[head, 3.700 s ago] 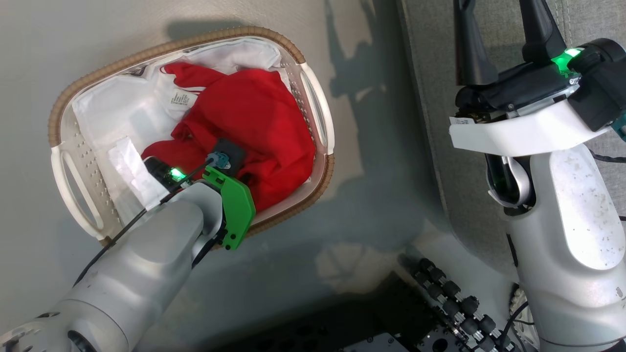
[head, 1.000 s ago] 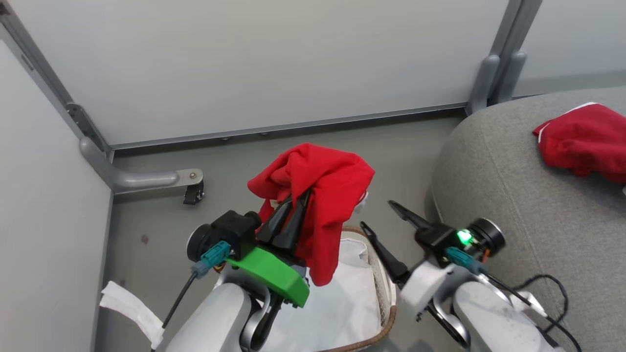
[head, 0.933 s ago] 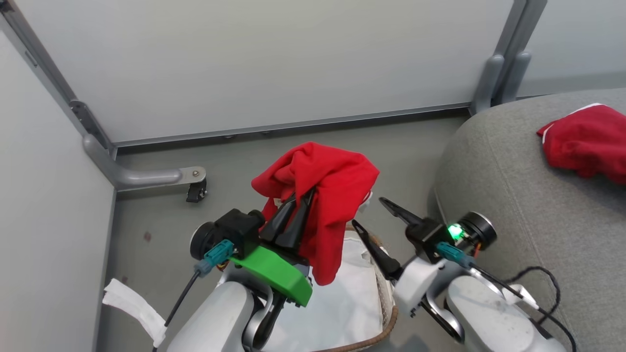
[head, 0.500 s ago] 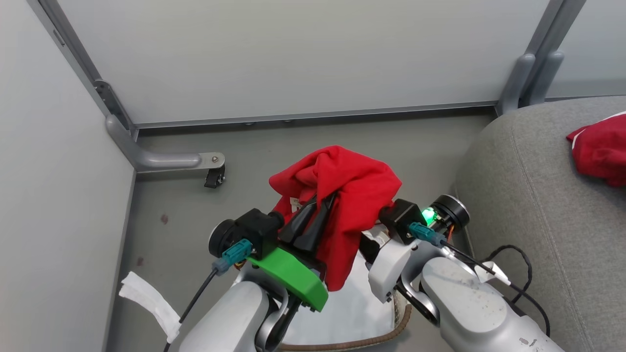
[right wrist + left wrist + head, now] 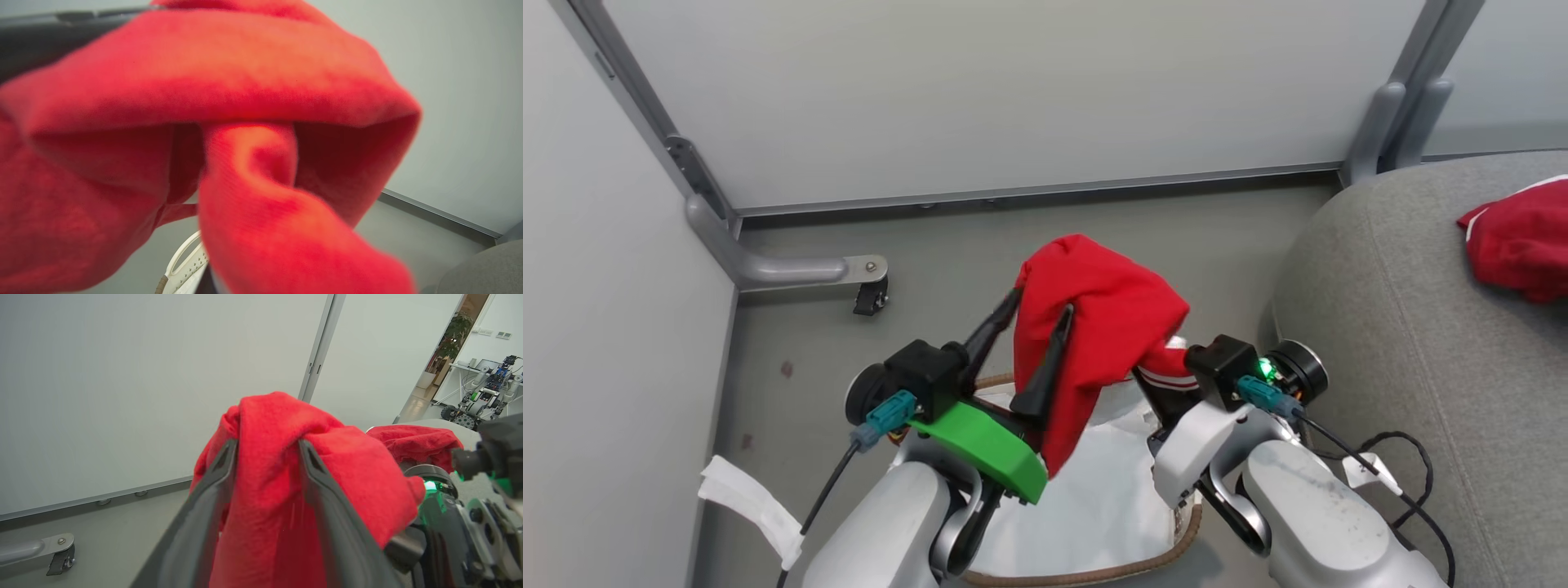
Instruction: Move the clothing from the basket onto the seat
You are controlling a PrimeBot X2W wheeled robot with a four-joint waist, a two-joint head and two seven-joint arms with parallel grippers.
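Hanging in the air above the basket (image 5: pixel 1094 574), the red garment (image 5: pixel 1111 327) drapes over the left gripper (image 5: pixel 1042 302), whose two fingers stand well apart inside its folds, propping the cloth rather than pinching it. The right gripper (image 5: pixel 1188 369) is buried in the garment's right side by the striped cuff. Its fingers are closed, and in the right wrist view a fold bunches up from just where they meet, so it seems to have the cloth. This looks like a hand-over partway through the carry from basket to seat (image 5: pixel 1380 327). A second garment (image 5: pixel 1515 245) already lies on the cushion's far part, and the white liner (image 5: pixel 1094 498) shows no more red in the part that can be seen. The next move calls for the left fingers to slip down out of the folds without snagging, then for the right arm to swing the cloth rightward over the cushion's rounded edge. Open floor (image 5: pixel 931 245) lies ahead, with the wall panel (image 5: pixel 1013 98) and its metal foot (image 5: pixel 792 268) well apart to the left, and near cushion space sits free.
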